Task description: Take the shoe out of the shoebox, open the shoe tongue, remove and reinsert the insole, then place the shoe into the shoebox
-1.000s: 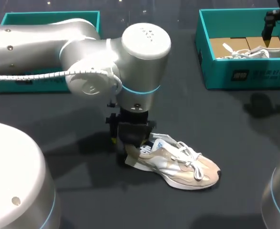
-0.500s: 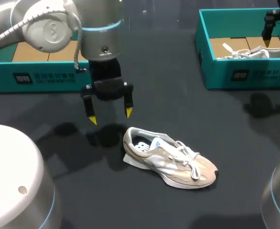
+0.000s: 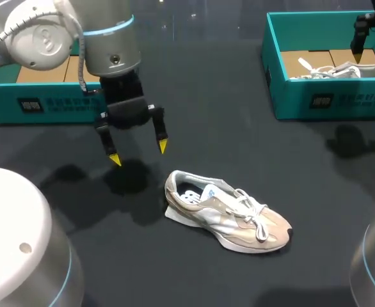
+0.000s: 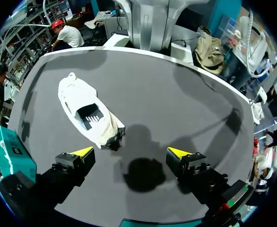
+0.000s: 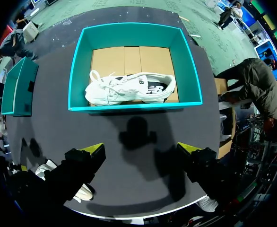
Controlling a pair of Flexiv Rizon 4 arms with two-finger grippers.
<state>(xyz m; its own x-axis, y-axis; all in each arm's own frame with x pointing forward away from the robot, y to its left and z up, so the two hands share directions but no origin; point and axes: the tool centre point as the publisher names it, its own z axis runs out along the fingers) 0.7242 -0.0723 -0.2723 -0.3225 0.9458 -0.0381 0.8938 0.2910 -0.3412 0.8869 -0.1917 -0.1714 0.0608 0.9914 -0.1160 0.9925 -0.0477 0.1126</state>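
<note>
two shoes [image 3: 229, 217] [image 3: 341, 69], two shoeboxes [image 3: 331, 102] [image 3: 47, 105]

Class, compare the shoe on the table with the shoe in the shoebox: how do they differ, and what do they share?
The shoe on the table is beige and white; the shoe in the shoebox is white. The first rests upright on its sole; the second apparently also rests upright on cardboard. Both are laced sneakers.
</note>
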